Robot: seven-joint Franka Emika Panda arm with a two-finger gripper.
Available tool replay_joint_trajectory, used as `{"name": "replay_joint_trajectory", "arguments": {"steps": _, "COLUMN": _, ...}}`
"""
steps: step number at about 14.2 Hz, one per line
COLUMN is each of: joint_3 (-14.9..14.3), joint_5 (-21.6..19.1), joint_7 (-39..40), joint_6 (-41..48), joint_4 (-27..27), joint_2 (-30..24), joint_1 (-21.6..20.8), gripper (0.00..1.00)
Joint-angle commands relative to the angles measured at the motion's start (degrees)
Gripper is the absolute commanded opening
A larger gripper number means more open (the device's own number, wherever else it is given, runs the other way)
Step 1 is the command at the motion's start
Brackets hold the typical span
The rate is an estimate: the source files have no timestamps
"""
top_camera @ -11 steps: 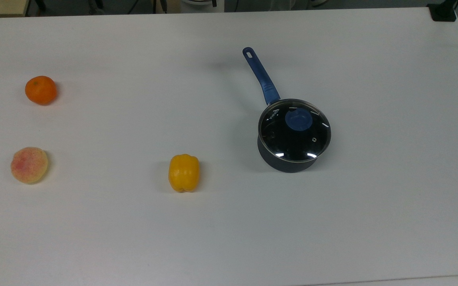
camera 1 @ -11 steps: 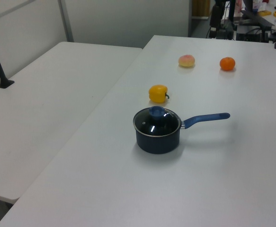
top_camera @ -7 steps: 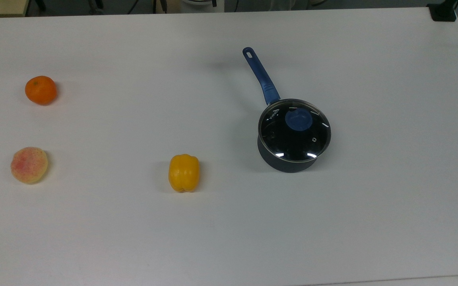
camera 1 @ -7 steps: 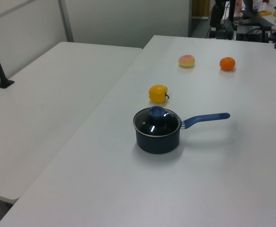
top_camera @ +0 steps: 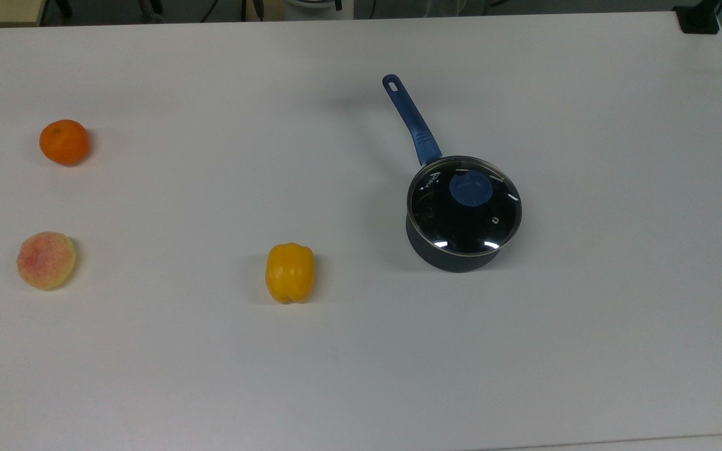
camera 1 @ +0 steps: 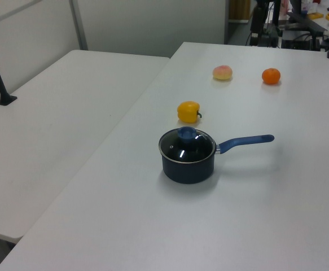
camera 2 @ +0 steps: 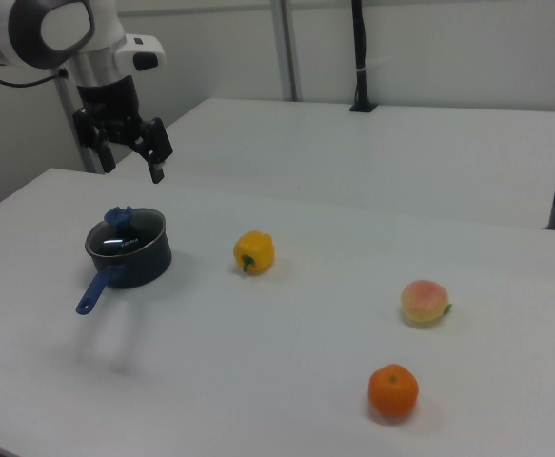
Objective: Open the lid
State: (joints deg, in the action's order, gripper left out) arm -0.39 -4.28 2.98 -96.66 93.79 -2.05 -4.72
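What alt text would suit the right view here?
A robot gripper, fingers open, hangs above a dark saucepan whose glass lid is still on. On the white table, a yellow bell pepper, a peach and an orange lie towards the right view's right.

Arm (camera 2: 29,29) cut off by right view's top-left edge; saucepan (top_camera: 455,257) interior obscured by glare.

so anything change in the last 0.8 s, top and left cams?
Nothing visibly changed. The lid sits closed on the saucepan, and the yellow pepper, peach and orange lie where they were. In the right view the gripper hangs open above the pan, touching nothing.
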Motion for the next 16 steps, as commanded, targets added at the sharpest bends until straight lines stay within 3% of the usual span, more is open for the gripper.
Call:
{"name": "replay_joint_trajectory", "arguments": {"steps": 1, "joint_3": 0.1, "joint_5": 0.1, "joint_7": 0.8, "joint_6": 0.9, "joint_4": 2.0, "joint_2": -1.1, "joint_1": -1.0, "gripper": 1.0}}
{"name": "replay_joint_trajectory", "arguments": {"steps": 6, "joint_3": 0.6, "joint_5": 0.0, "joint_7": -0.4, "joint_6": -0.1, "joint_4": 0.5, "joint_2": 1.6, "joint_1": -6.0, "gripper": 1.0}}
{"name": "replay_joint_trajectory", "arguments": {"steps": 13, "joint_3": 0.6, "joint_5": 0.4, "joint_7": -16.5, "joint_6": -2.7, "joint_4": -15.6, "joint_2": 20.5, "joint_1": -13.1, "gripper": 1.0}}
{"name": "replay_joint_trajectory", "arguments": {"steps": 16, "joint_3": 0.7, "joint_5": 2.4, "joint_7": -18.8, "joint_6": -8.3, "joint_4": -15.2, "joint_2": 22.8, "joint_1": -16.0, "gripper": 1.0}}
